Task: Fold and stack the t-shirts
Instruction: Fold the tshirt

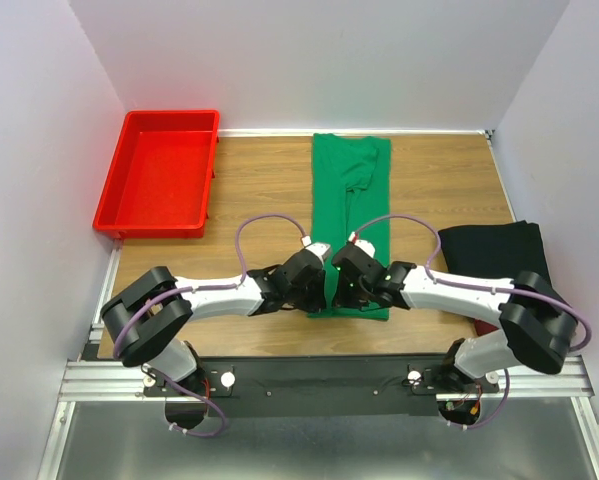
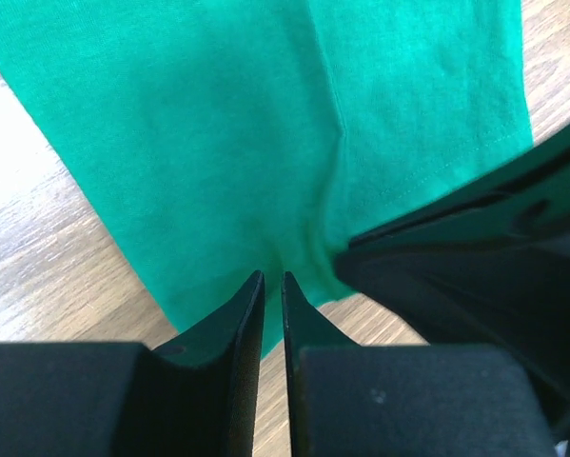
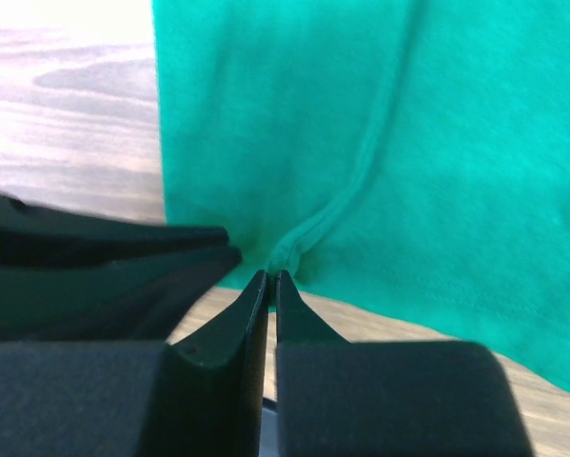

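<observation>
A bright green t-shirt (image 1: 351, 190) lies folded lengthwise into a long strip down the middle of the table. Both grippers meet at its near hem. My left gripper (image 1: 324, 293) (image 2: 273, 276) has its jaws almost together, and the green cloth (image 2: 218, 143) puckers into its tips. My right gripper (image 1: 347, 291) (image 3: 271, 274) pinches a raised fold of the hem, where the green cloth (image 3: 408, 143) bunches at the tips. A folded black t-shirt (image 1: 494, 250) sits at the right edge, behind the right arm.
A red plastic tray (image 1: 169, 116) stands at the back left corner. The two wrists are close together, each showing as a dark shape in the other's view: the right gripper body (image 2: 475, 276) and the left gripper body (image 3: 94, 257). White walls enclose the table.
</observation>
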`<state>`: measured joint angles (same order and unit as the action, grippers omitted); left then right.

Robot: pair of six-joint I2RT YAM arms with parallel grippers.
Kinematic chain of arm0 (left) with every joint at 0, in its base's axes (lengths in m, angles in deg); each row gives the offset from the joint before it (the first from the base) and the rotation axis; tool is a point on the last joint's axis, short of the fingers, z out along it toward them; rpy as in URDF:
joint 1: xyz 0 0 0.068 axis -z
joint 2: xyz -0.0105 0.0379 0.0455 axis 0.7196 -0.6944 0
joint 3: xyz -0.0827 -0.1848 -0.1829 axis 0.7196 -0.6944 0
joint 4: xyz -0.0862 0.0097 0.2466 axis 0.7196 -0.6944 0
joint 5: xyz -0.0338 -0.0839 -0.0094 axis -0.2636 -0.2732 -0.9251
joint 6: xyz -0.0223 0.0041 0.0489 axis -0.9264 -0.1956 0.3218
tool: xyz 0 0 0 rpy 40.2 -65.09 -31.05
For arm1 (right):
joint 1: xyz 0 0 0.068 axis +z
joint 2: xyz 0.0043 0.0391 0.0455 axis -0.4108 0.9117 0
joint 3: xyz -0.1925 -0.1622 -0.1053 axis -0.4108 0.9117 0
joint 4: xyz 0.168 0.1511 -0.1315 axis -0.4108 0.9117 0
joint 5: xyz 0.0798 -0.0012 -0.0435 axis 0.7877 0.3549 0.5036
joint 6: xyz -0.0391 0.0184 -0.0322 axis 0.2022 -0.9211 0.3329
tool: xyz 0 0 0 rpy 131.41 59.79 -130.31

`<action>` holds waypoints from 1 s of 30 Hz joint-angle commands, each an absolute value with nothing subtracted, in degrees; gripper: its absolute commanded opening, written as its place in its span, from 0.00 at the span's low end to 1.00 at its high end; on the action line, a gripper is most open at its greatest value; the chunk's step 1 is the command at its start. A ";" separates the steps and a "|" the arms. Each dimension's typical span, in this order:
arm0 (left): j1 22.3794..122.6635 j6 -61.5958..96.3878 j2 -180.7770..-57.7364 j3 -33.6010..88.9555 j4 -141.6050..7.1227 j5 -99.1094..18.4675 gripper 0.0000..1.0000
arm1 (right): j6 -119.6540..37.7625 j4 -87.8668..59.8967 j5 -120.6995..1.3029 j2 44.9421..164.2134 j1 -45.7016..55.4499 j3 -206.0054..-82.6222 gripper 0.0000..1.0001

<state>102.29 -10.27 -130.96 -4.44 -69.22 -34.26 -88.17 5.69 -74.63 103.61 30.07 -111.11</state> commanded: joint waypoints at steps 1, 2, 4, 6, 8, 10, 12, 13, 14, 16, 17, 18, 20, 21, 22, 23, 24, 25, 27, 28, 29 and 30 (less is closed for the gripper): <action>102.54 -12.15 -130.34 -5.55 -68.03 -33.03 0.20 | -88.18 5.03 -77.10 107.60 30.50 -115.52 0.12; 102.54 -12.42 -129.81 -5.90 -68.11 -32.85 0.20 | -88.01 4.93 -77.18 108.30 30.50 -116.13 0.12; 102.45 -13.03 -127.79 -6.87 -68.20 -32.50 0.20 | -87.75 4.76 -77.27 109.88 30.50 -117.63 0.12; 102.45 -13.39 -125.51 -7.31 -68.73 -29.69 0.22 | -87.57 4.40 -77.01 111.82 30.50 -118.34 0.14; 102.45 -13.65 -124.28 -7.49 -69.26 -28.73 0.24 | -87.66 4.14 -77.01 112.61 30.50 -119.13 0.18; 102.45 -13.83 -122.79 -7.49 -71.10 -27.59 0.24 | -87.48 3.61 -77.01 113.49 30.59 -119.57 0.21; 102.45 -13.91 -121.64 -7.58 -72.07 -27.14 0.25 | -87.48 3.26 -77.01 113.85 30.50 -120.09 0.22; 102.45 -13.91 -121.29 -7.58 -72.24 -26.96 0.24 | -87.39 3.17 -76.92 114.20 30.50 -120.27 0.22; 102.45 -13.83 -120.93 -7.66 -72.33 -26.88 0.25 | -87.39 3.17 -76.92 114.29 30.50 -120.45 0.22; 102.45 -12.86 -120.49 -7.40 -71.72 -27.14 0.25 | -87.57 3.09 -76.83 114.46 30.50 -120.80 0.24; 102.45 -12.51 -120.49 -7.32 -71.63 -27.31 0.25 | -87.66 3.00 -76.92 114.55 30.50 -120.80 0.26; 102.45 -12.16 -120.67 -7.14 -71.54 -27.40 0.26 | -87.83 3.00 -76.92 114.46 30.50 -120.71 0.30; 102.45 -11.72 -120.84 -6.96 -71.11 -27.40 0.28 | -88.53 3.00 -77.62 113.33 30.50 -120.45 0.46; 102.45 -11.54 -121.10 -6.88 -71.02 -27.40 0.29 | -88.71 3.00 -77.88 112.97 30.50 -120.36 0.51; 102.45 -11.45 -121.45 -6.61 -70.84 -27.31 0.29 | -89.06 3.08 -78.58 112.01 30.42 -120.36 0.54; 102.45 -11.45 -121.72 -6.52 -70.75 -27.40 0.29 | -89.32 3.00 -78.94 111.39 30.50 -120.10 0.54; 102.53 -11.37 -122.16 -6.44 -70.66 -27.49 0.29 | -89.41 3.08 -79.81 111.04 30.42 -120.10 0.55; 102.54 -11.37 -122.34 -6.35 -70.49 -27.58 0.29 | -89.76 3.09 -80.17 110.60 30.42 -120.10 0.54; 102.45 -11.28 -122.77 -6.00 -70.14 -27.67 0.29 | -89.94 3.09 -80.87 109.90 30.42 -120.01 0.55; 102.53 -11.19 -122.78 -5.82 -70.05 -27.67 0.29 | -90.03 3.09 -81.31 109.72 30.50 -120.09 0.57; 102.54 -11.19 -122.78 -5.73 -69.96 -27.67 0.29 | -90.29 3.09 -81.49 109.63 30.42 -120.10 0.58; 102.54 -10.93 -122.78 -5.65 -69.96 -27.67 0.29 | -90.55 3.09 -81.66 109.46 30.42 -120.27 0.60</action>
<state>102.29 -11.60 -122.22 -7.11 -72.24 -27.68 -88.33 5.15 -78.89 111.42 30.03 -119.14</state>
